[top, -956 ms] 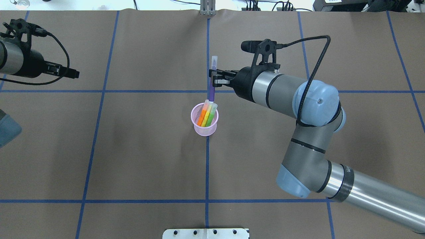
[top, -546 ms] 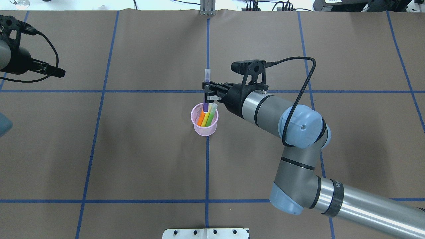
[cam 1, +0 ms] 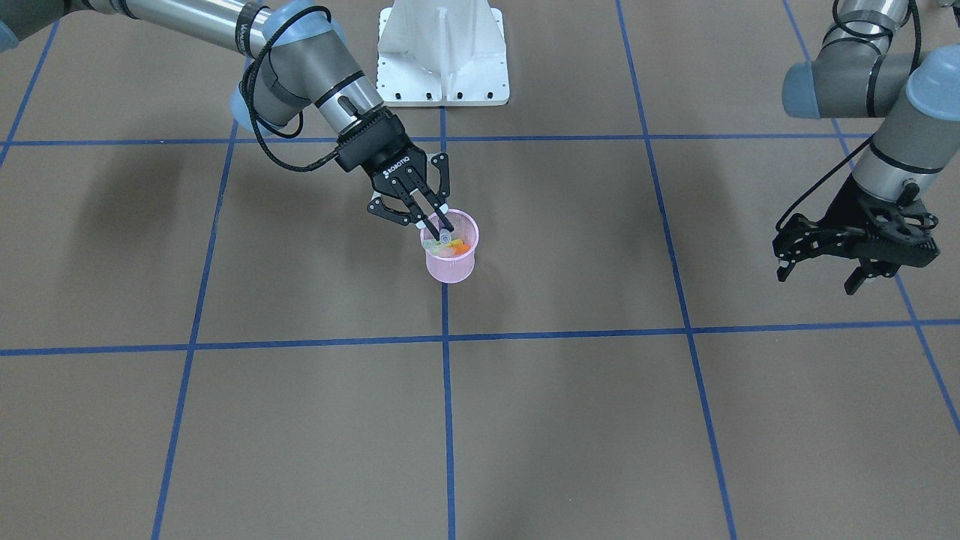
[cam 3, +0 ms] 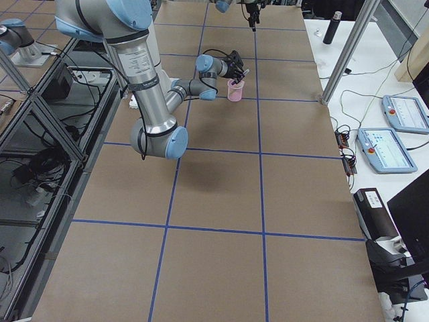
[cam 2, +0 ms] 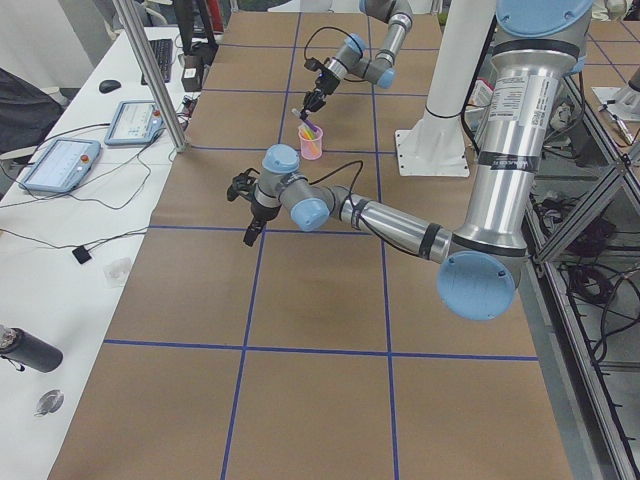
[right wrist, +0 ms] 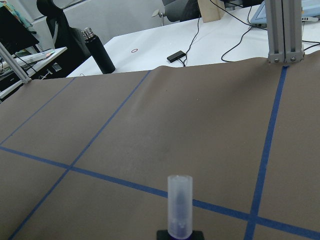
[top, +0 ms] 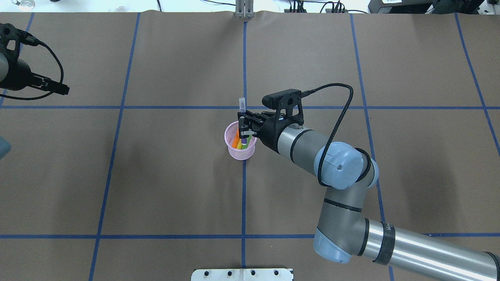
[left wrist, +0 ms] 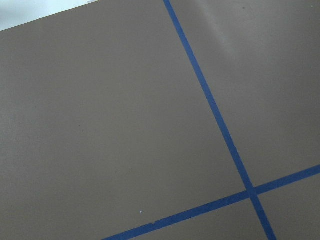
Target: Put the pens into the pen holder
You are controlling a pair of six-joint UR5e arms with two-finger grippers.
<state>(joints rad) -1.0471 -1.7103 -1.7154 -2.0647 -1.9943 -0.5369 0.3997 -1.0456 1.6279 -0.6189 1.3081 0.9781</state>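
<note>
The right gripper (top: 243, 130) is closed narrowly on the purple pen (top: 241, 104), pinching it partway along its length, so that the pale cap stands up above the fingers; the wrist camera shows it upright in front of the lens. Over the last second the arm has lowered this pen from just above the pen holder (top: 241, 154). Its lower end, which then hung clear above the rim, now sits inside the pink cup, and the fingertips are just at the rim. The orange pen (top: 235, 143) and the green pen (top: 245, 144) already lean together inside the holder, and the purple one goes in beside them. That makes this the last pen, and the task looks nearly finished: what remains is probably to open the fingers and lift away without knocking the light cup, which stands on the taped centre line of the table (top: 156, 175). Far off over the table, the left gripper (cam 1: 817, 279) hangs with its fingers spread and nothing in them, having drawn back a little further.
</note>
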